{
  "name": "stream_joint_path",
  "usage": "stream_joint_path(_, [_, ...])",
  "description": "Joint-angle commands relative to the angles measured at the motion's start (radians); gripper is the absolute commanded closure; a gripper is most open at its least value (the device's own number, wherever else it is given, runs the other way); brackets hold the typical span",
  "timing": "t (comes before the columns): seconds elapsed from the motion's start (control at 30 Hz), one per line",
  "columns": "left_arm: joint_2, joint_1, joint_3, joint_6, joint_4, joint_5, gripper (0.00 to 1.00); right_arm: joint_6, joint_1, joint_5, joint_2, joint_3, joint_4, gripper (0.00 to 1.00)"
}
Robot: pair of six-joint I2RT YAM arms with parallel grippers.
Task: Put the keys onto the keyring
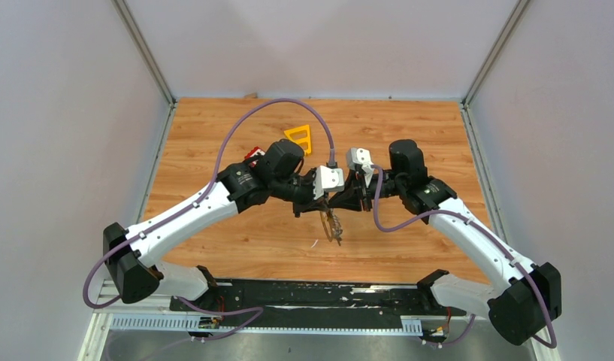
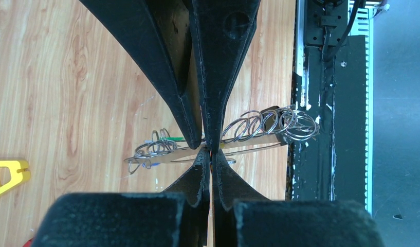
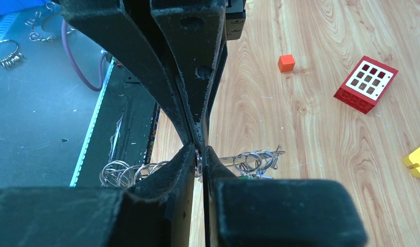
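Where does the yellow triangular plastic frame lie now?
In the top view, the yellow triangular plastic frame lies on the wooden table, just beyond the left arm's wrist, with the red toy brick to its left.

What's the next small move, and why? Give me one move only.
Probably close the right pincer fully before anything else moves. The left pincer is shut on the keyring, which hangs between the arms; the right tips meet it at the same spot, but a firm grip isn't clear. Small rings crowd both sides, so a loose hold could let it slip.
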Motion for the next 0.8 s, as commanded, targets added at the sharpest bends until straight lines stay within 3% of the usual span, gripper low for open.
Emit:
stream_joint_path(0.0, [-0.054,-0.007,0.001,-0.025,0.052,0.023,1.0,-0.009,-0.005,-0.017,-0.003,0.006,0.026,0.9])
stream_joint_path(0.77, [-0.051,-0.007,-0.001,-0.035,0.062,0.032,1.0,-0.019,-0.002,-0.033,0.013,0.004,0.019,0.87])
